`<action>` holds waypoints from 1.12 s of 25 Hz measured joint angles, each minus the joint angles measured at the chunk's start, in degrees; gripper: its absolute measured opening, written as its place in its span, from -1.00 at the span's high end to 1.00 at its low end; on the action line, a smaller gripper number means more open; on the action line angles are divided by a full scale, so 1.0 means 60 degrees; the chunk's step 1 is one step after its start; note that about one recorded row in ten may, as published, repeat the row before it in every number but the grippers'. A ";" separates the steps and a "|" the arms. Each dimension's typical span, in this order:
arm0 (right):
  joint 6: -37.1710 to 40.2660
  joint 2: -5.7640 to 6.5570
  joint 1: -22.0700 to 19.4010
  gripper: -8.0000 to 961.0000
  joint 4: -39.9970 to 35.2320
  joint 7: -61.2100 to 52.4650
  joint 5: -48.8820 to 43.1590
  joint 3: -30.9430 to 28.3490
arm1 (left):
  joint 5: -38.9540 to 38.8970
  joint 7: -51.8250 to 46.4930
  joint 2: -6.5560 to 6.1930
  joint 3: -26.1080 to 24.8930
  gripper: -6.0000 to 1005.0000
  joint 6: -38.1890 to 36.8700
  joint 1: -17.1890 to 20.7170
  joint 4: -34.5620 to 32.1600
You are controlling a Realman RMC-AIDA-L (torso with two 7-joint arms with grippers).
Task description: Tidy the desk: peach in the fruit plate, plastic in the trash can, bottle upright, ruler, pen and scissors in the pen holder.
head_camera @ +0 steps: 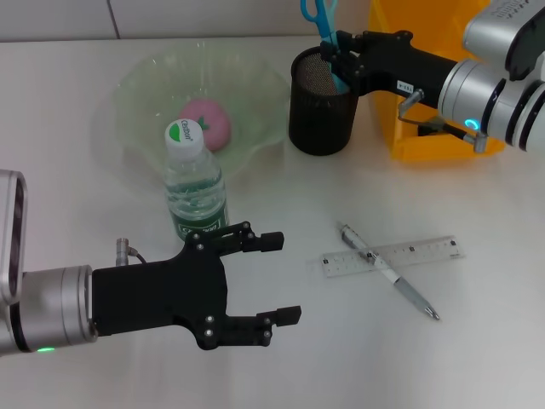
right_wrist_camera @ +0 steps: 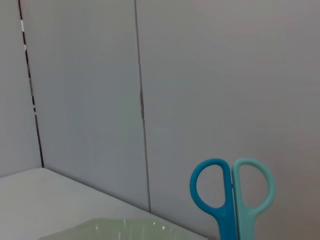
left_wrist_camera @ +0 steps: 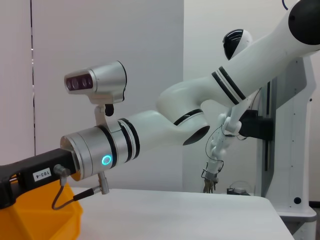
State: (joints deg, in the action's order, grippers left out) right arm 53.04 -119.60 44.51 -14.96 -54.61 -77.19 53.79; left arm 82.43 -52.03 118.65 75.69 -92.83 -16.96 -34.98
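My right gripper (head_camera: 337, 61) hangs over the rim of the black mesh pen holder (head_camera: 319, 119), shut on the blue scissors (head_camera: 322, 19). Their blades point down into the holder and the handles (right_wrist_camera: 232, 192) stick up. The pink peach (head_camera: 207, 122) lies in the pale green fruit plate (head_camera: 145, 81). Just in front of the plate the water bottle (head_camera: 194, 183) stands upright. A clear ruler (head_camera: 426, 250) lies flat on the desk with a silver pen (head_camera: 400, 284) across it. My left gripper (head_camera: 281, 279) hovers open near the front, beside the bottle's base. Plastic is in view.
The yellow trash can (head_camera: 417, 102) stands behind my right arm, also seen as the yellow trash can (left_wrist_camera: 35, 215) in the left wrist view. The white desk (head_camera: 477, 341) stretches around the ruler and pen.
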 joint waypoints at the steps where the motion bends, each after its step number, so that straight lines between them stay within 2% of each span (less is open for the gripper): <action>1: 0.0000 0.0000 0.0000 0.37 0.0000 0.0000 0.0000 0.0000 | 0.0000 0.0000 0.0000 0.0000 -0.62 0.0000 0.0000 0.0000; 13: 0.0104 -0.0018 -0.0215 0.33 -0.0024 0.0006 0.0024 0.0000 | 0.0000 0.0000 -0.0003 -0.0050 -0.62 -0.0012 -0.0059 0.0000; 17: 0.0882 -0.0018 -0.0485 0.22 -0.0207 -0.0044 0.0103 -0.0101 | 0.0001 0.0000 -0.0014 -0.0070 -0.62 -0.0012 -0.0070 0.0000; 18: 0.1761 -0.0011 -0.0931 0.19 -0.0592 -0.0212 0.0462 -0.0152 | 0.0001 0.0000 -0.0015 -0.0075 -0.62 -0.0017 -0.0061 -0.0001; 19: 0.1761 -0.0011 -0.0931 0.17 -0.0592 -0.0212 0.0462 -0.0152 | 0.0001 0.0000 -0.0015 -0.0075 -0.62 -0.0017 -0.0061 -0.0001; 22: 0.3214 0.0015 -0.1781 0.08 -0.1480 -0.0812 0.1284 -0.0162 | 0.0002 0.0001 -0.0016 -0.0081 -0.62 -0.0036 -0.0026 -0.0028; 23: 0.4004 0.0033 -0.2400 0.05 -0.2300 -0.1679 0.1584 -0.0163 | 0.0002 0.0000 -0.0016 -0.0087 -0.62 -0.0041 -0.0020 -0.0047; 24: 0.4004 0.0033 -0.2400 0.03 -0.2300 -0.1679 0.1584 -0.0163 | 0.0002 0.0000 -0.0016 -0.0087 -0.62 -0.0041 -0.0020 -0.0047; 27: 0.4855 0.0060 -0.3476 -0.06 -0.4117 -0.3701 0.1649 -0.0163 | 0.0002 0.0000 -0.0015 -0.0091 -0.62 -0.0043 -0.0022 -0.0051; 28: 0.5220 0.0113 -0.4049 -0.15 -0.5374 -0.5115 0.1265 -0.0174 | 0.0002 0.0000 -0.0015 -0.0091 -0.62 -0.0050 -0.0028 -0.0037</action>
State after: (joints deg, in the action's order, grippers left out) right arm 84.36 -118.92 20.22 -47.21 -85.30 -69.60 52.74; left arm 82.44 -52.03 118.56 75.15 -93.14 -17.13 -35.20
